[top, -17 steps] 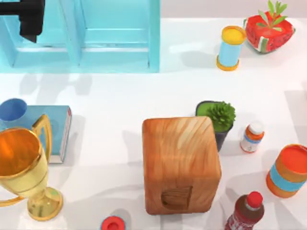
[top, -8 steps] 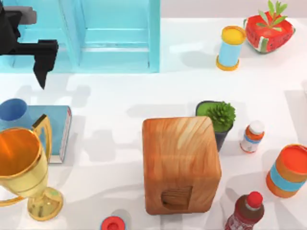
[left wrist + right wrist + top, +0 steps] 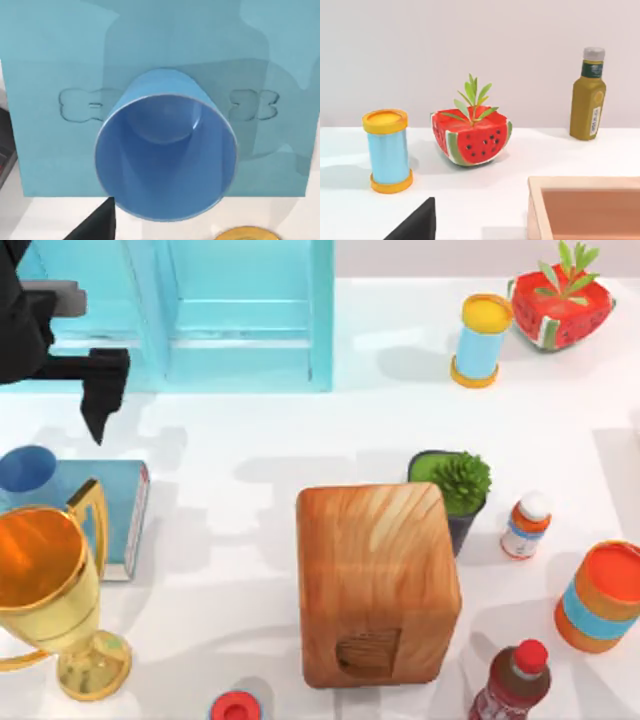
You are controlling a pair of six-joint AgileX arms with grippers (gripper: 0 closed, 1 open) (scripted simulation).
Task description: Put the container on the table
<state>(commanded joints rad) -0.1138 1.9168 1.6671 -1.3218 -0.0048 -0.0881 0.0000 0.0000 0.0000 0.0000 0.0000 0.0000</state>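
Left arm (image 3: 30, 325): matte black, angular, grey patch; black pointed fingers (image 3: 100, 390).

This is a rendered simulation scene, not a real room. A glossy white table (image 3: 270, 440) stands before a plain pale wall (image 3: 480, 50), and the things on it do not belong together: a turquoise shelf unit (image 3: 240, 315) at the far left edge, a gold trophy (image 3: 45, 590) near the front left corner, a wooden block (image 3: 375, 580) in the middle, a watermelon planter (image 3: 560, 305) at the far right corner, and cans and bottles along the right side.
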